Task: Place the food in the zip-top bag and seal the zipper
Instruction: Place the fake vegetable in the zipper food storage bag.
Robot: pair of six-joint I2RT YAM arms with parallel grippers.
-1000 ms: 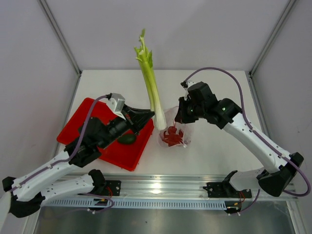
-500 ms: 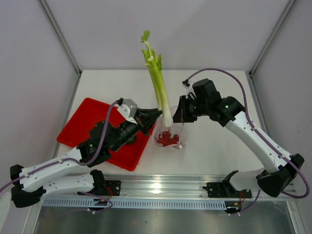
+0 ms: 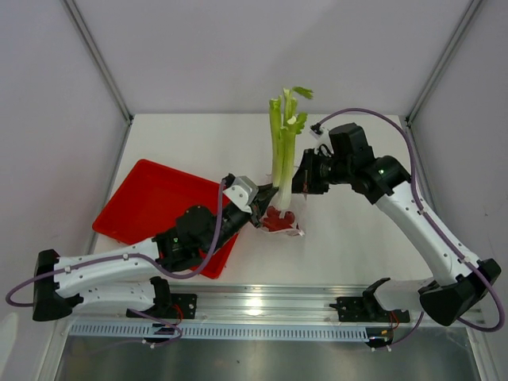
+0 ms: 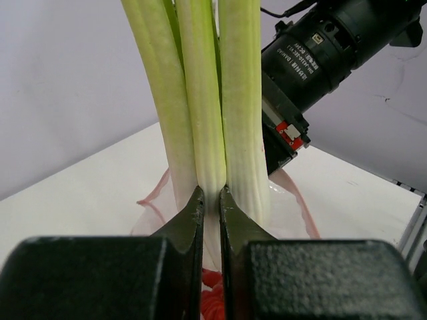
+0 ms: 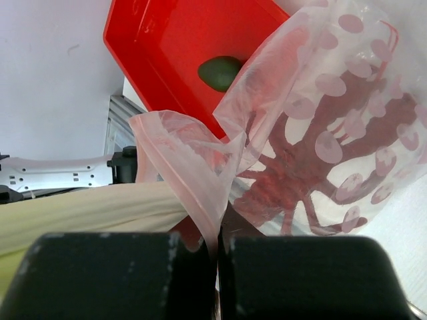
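Observation:
My left gripper is shut on the white lower part of the celery stalk, which it holds upright. The celery's base is in the mouth of the zip-top bag. My right gripper is shut on the bag's rim by the pink zipper and holds the mouth up. The red lobster lies inside the bag. The dark-green fruit sits in the red tray; my left arm hides it in the top view.
The red tray lies at the left of the white table, partly under my left arm. The two grippers stand close together over the bag at the table's middle. Grey walls enclose the back and sides.
My left arm has swung right with the celery, bringing it from a leftward lean to upright with its base in the bag. My right gripper has risen slightly with the rim.

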